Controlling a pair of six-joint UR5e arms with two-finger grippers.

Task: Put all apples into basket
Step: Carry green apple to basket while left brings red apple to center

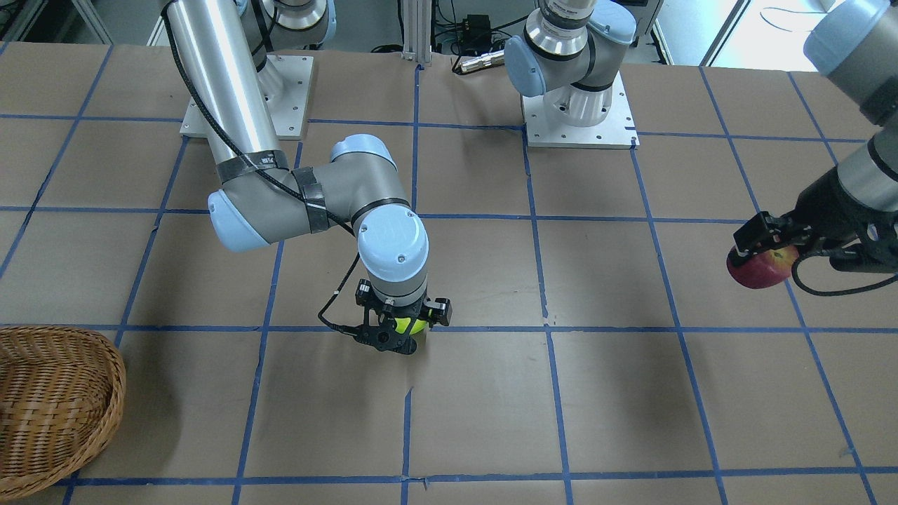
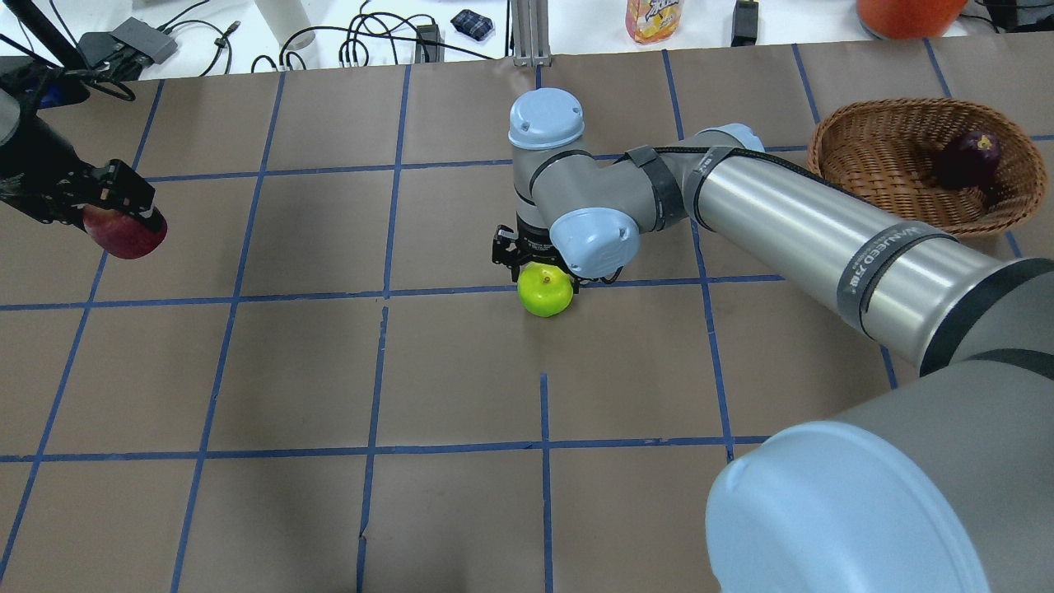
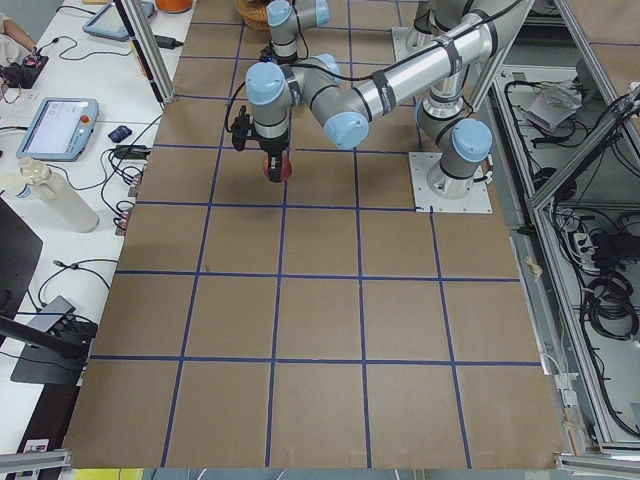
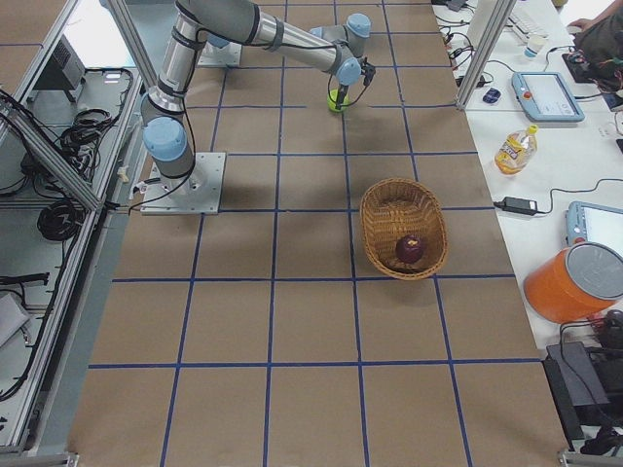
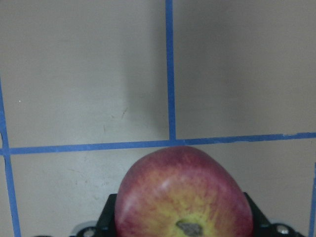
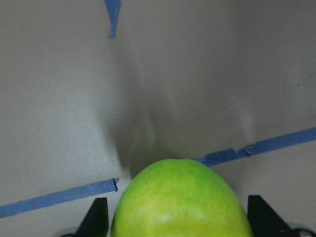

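Observation:
My left gripper [image 2: 122,224] is shut on the red apple [image 2: 125,235] with a yellowish blush and holds it above the table at the far left. The left wrist view shows this apple [image 5: 183,197] between the fingers. My right gripper [image 2: 539,276] is open around the yellow-green apple [image 2: 545,291] at the table's middle, low over the surface. I cannot tell if it touches the table. The right wrist view shows it [image 6: 180,202] filling the space between the fingers. The wicker basket [image 2: 897,156] stands at the far right and holds the dark maroon apple [image 2: 967,158].
The right arm's long silver link [image 2: 823,239] reaches across the table just in front of the basket. Both arm bases [image 1: 579,119] are bolted at the robot's edge. A juice bottle [image 2: 652,18], cables and an orange container [image 2: 906,8] sit beyond the far edge.

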